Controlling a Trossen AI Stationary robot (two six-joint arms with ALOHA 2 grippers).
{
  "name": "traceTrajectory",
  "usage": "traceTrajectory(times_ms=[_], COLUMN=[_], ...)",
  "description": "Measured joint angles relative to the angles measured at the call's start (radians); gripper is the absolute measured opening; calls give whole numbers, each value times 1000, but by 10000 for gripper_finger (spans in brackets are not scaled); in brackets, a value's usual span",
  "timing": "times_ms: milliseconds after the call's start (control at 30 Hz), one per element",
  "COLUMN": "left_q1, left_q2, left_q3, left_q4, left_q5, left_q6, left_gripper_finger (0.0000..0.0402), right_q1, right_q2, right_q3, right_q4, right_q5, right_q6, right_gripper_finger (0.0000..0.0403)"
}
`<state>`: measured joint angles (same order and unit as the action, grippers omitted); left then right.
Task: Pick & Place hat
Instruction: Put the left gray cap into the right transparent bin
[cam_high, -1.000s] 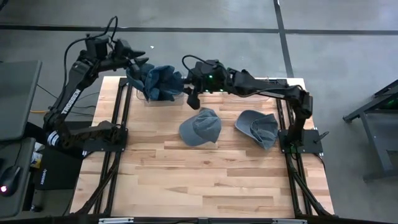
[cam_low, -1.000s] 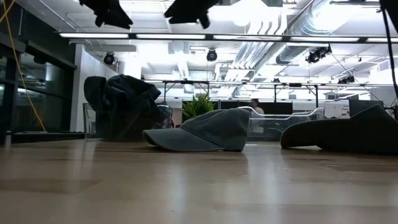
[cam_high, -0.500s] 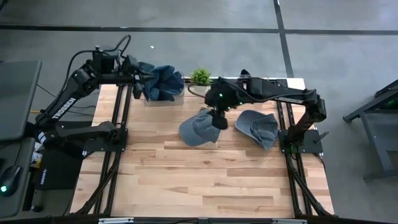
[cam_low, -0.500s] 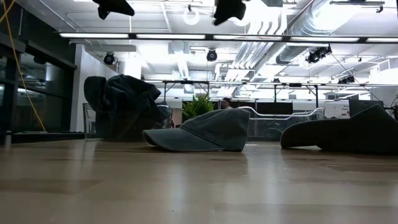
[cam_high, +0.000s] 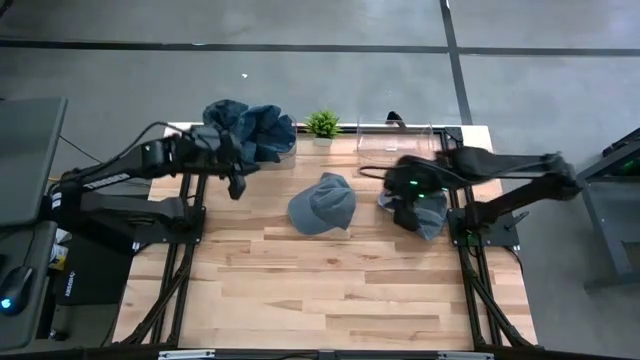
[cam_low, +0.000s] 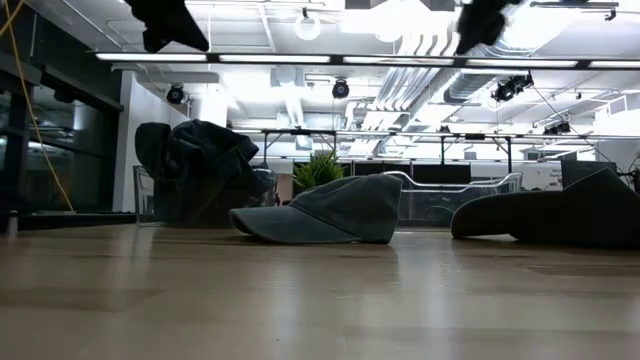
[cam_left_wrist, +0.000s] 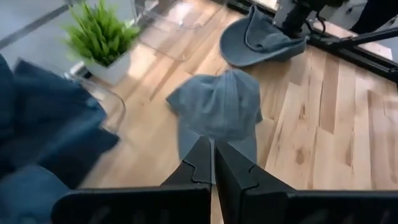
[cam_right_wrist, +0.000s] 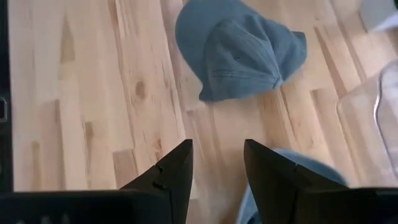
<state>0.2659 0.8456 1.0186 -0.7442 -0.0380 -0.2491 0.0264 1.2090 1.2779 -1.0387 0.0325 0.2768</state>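
My right hand (cam_high: 405, 212), fingers parted and empty, hovers over the upturned hat (cam_high: 420, 207) at the tabletop's (cam_high: 330, 280) right edge; next, descend and grip its rim.

A potted plant (cam_high: 322, 124) beside a clear bin (cam_high: 400, 136).

A grey-blue cap (cam_high: 323, 203) lay crown up at the table's middle. A second cap (cam_high: 428, 212) lay upturned just to its right. More caps (cam_high: 252, 131) were piled at the back left.
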Motion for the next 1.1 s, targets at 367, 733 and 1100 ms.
traceTrajectory(times_ms=[367,733,1100], left_q1=[-252,-383,-385], left_q2=[62,279,490], left_q3=[-159,-267,-267], left_q4=[118,216,372], left_q5=[-192,-252,-237], left_q6=[-403,-951,-1205], left_gripper_finger=[0,0,0], right_q1=[102,121,120], right_q2=[-293,-319,-451], right_q3=[-292,-326,-325], right_q4=[175,125,7], right_q5=[82,105,243], right_q6=[229,243,326], right_gripper_finger=[138,138,138])
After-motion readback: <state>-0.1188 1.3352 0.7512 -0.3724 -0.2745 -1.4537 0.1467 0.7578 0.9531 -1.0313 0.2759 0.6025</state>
